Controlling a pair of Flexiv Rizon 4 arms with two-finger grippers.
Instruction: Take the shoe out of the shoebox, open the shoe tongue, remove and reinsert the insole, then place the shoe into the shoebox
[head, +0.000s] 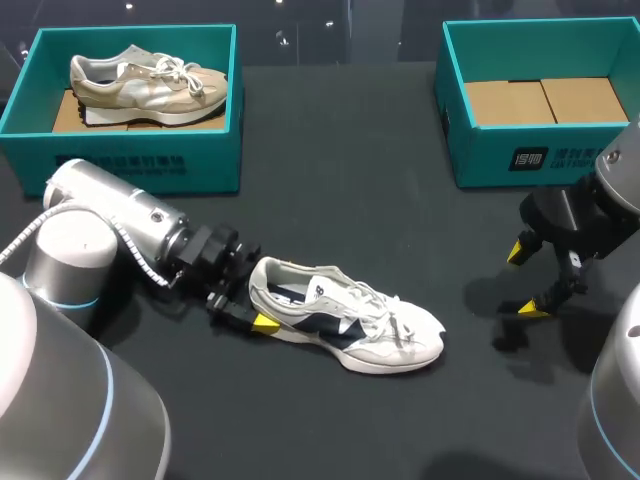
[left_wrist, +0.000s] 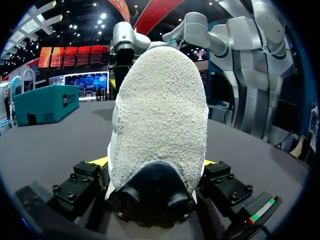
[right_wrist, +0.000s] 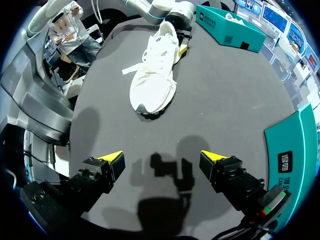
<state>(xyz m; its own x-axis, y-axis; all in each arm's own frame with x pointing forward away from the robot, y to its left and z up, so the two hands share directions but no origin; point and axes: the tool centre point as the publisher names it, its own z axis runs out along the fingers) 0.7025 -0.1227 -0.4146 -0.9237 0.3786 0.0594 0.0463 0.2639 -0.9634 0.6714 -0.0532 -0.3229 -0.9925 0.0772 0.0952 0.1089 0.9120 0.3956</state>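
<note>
Head view first: the shoe (head: 345, 325) is lying on its sole out on the table (head: 350, 200), toe pointed toward the right side, well apart from both boxes. The left gripper (head: 256, 292) is open around the heel, one yellow tip on each side, and in the left wrist view the heel is right between the fingers. The right gripper (head: 527, 280) is held well above the table near the right box (head: 540, 155), with its fingers spread wide and nothing between them. That box is empty apart from its cardboard floor. A beige shoe (head: 150, 80) is sitting in the left box (head: 130, 150).

As for handling, the shoe is probably light. The upper looks soft and would likely cave in if pinched mid-body. The heel looks like the stiffest part, so a hold there seems well chosen, and the shoe can be steadied from it.

The laces (head: 395, 325) are loose and floppy, and could easily get snagged. The tongue is tucked under them and can't be clearly made out. It is best taken at its top edge, near the opening, and pulled toward the toe.

The insole is partly visible. It is expected to be thin and bendy, so the heel end is probably the spot to pinch and peel up. Some sliding on the dark tabletop can be expected if the heel isn't held.
</note>
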